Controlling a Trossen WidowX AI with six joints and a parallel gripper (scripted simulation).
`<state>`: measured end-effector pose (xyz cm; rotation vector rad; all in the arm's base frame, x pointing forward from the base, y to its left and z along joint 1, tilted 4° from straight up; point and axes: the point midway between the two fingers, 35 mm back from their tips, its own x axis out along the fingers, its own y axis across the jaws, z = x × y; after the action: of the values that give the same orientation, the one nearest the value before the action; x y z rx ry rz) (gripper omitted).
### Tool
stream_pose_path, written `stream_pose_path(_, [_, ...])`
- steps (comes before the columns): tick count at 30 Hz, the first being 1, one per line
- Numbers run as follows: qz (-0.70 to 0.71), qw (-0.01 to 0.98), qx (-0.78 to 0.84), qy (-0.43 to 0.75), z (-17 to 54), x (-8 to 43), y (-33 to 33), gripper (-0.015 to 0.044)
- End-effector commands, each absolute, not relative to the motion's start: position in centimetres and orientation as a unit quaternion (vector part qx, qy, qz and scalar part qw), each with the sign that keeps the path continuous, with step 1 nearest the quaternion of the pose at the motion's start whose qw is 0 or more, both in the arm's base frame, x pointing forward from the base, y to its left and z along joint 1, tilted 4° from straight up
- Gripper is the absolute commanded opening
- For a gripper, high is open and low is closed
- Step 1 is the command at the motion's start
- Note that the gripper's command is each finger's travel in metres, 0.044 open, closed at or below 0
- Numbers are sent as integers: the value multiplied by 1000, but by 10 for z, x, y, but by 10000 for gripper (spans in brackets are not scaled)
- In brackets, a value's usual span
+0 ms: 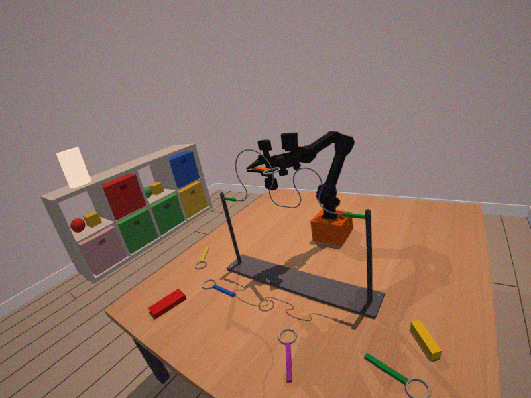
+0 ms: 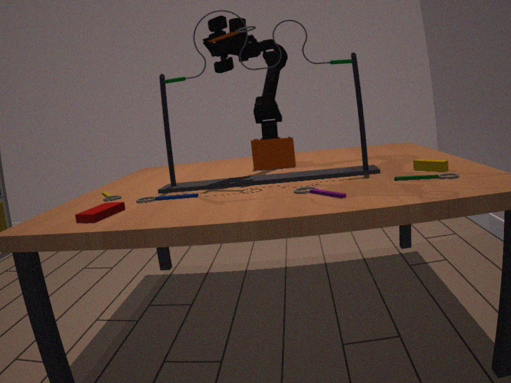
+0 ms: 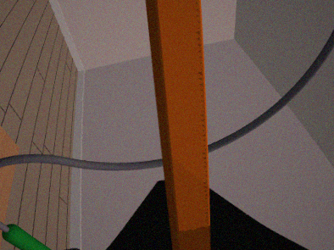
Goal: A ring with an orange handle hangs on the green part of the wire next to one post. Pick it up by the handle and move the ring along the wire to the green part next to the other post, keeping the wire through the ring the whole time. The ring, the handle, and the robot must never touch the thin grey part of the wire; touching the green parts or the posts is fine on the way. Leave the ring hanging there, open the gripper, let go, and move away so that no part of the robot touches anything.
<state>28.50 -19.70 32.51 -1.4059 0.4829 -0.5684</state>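
1. Pinching the orange handle (image 1: 260, 169) (image 2: 223, 37) (image 3: 182, 109) firmly with the gripper (image 1: 250, 167) (image 2: 207, 40) (image 3: 176, 189); keep unslipped.
2. Handle's long axis nearly level, dipping slightly from the ring (image 1: 277, 168) (image 2: 252, 27) toward the left-hand post (image 1: 230, 228) (image 2: 168, 131), as pictured from outside.
3. Ring around the grey wire (image 1: 287, 207) (image 2: 255, 68) (image 3: 119, 166), nearly flat on the first loop's inner descent; centre carefully (clearance hard to judge), turning with each bend.
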Motion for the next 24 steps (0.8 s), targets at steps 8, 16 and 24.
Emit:
stream_pose_path(8, [-258, 652, -683, 204, 331, 285, -197, -150])
stream_pose_path(16, [-260, 616, -717, 196, 335, 286, -197, -150])
stream_pose_path(24, [-261, 579, -750, 188, 339, 286, -197, -150])
